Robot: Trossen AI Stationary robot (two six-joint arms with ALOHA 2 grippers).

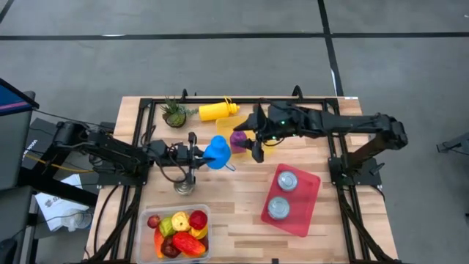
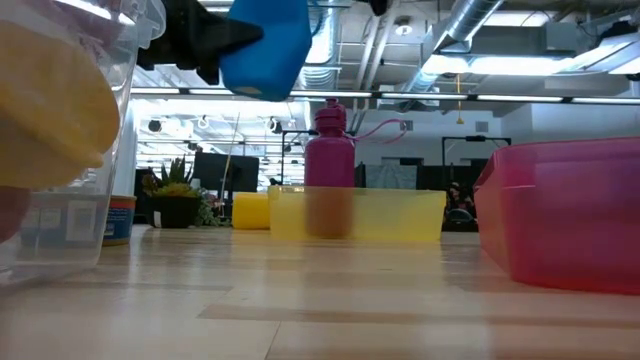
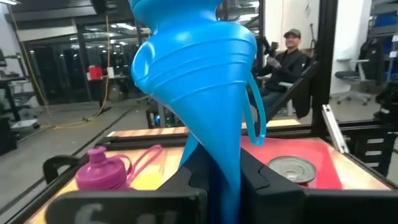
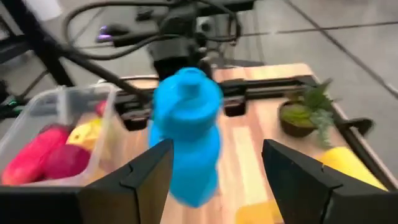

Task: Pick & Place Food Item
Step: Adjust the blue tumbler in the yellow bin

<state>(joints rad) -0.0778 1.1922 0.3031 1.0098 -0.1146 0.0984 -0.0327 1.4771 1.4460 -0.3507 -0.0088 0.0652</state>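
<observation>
The left gripper (image 1: 199,155), fingers clamped on the blue bottle (image 1: 218,152), holds it above mid-counter (image 1: 242,220). The right gripper (image 1: 249,141), fingers spread, sits at its 2 o'clock, seemingly over the purple bottle (image 1: 238,138).

The middle of the wooden table (image 1: 242,220) is crowded. A blue plastic bottle (image 1: 217,152) hangs in the air there, clamped in the left gripper (image 1: 199,155), and just beside it the right gripper (image 1: 251,144) hovers with fingers apart over a yellow tray (image 1: 226,130) holding a purple bottle (image 1: 238,138). Bare boards lie between the clear food tub (image 1: 180,233) and the red tray (image 1: 292,200), offering passage. A small food can (image 1: 185,188) stands near the left arm.
</observation>
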